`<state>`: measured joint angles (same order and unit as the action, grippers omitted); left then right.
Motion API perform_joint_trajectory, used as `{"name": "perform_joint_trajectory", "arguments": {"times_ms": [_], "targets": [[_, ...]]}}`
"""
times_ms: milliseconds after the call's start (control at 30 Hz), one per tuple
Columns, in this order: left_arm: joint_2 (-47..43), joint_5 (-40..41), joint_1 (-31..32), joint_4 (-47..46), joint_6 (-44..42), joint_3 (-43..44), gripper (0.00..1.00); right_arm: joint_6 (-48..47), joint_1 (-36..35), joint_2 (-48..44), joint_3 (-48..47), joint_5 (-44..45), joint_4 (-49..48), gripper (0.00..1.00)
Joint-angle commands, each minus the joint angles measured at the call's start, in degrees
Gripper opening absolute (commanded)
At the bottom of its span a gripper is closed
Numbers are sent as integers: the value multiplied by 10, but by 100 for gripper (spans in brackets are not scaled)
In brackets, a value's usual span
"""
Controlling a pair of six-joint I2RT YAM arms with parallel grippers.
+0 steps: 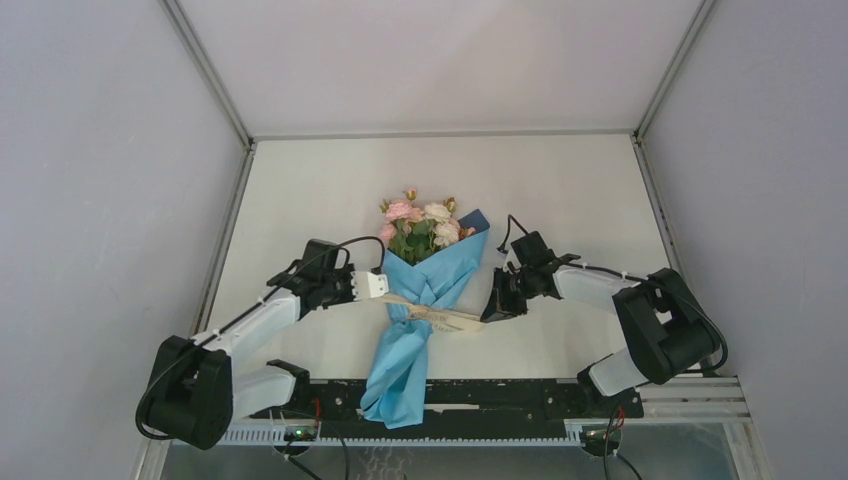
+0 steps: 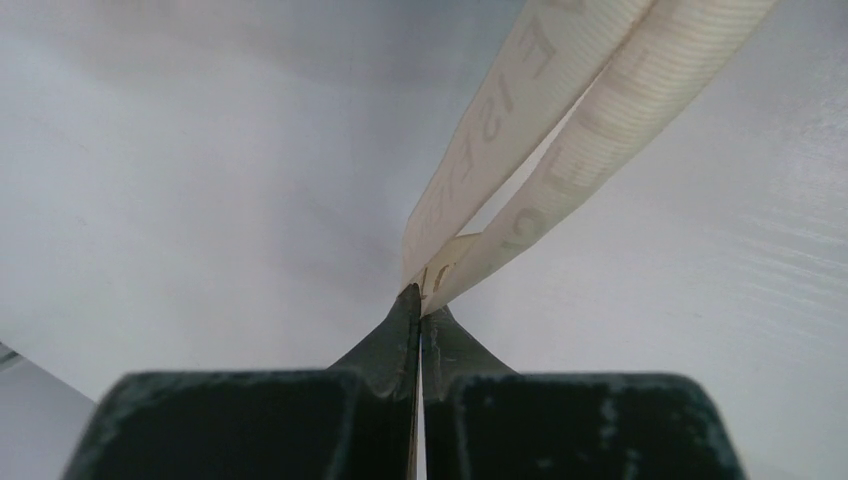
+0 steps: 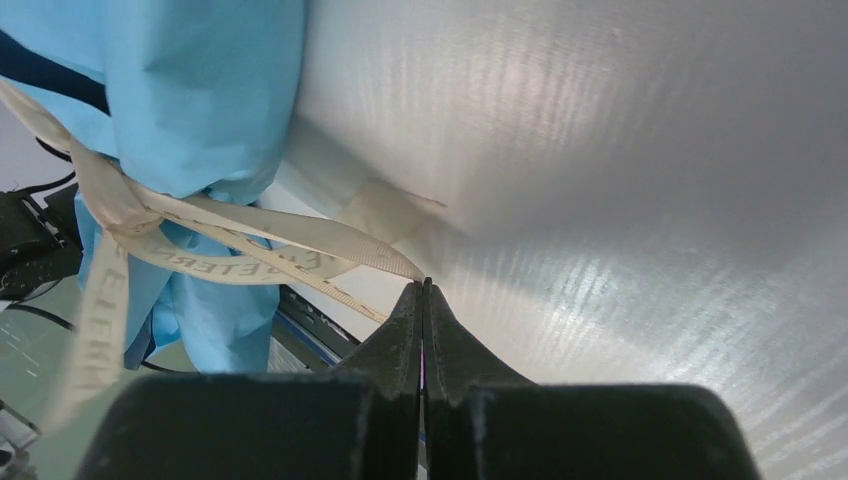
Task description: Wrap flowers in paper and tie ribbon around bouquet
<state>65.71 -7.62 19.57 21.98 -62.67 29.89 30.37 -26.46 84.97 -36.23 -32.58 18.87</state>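
The ribbon [image 2: 520,110] carries printed capitals, too blurred to read whole. Both arms reach inward, low over the table [image 1: 330,190]. The left gripper [image 2: 420,300] and right gripper [image 3: 424,295] each pinch a ribbon loop. The ribbon loops round the bouquet [image 1: 425,290], which lies between them.

We find the bouquet [image 1: 425,290] lying down the table's [image 1: 320,190] middle, between left pincer [image 1: 386,288] and right pincer [image 1: 487,314]. Ribbon [image 1: 445,318] stretched to each bars the gaps. Bare table lies beyond the flowers [image 1: 420,225].
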Motion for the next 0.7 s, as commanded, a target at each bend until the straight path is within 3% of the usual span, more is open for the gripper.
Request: {"name": "perform_joint_trajectory", "arguments": {"times_ms": [0, 667], "targets": [[4, 7, -17, -34, -39, 7, 0, 8, 12, -3, 6, 8, 11, 0], [10, 14, -60, -57, -106, -26, 0, 6, 52, 26, 29, 16, 15, 0]]}}
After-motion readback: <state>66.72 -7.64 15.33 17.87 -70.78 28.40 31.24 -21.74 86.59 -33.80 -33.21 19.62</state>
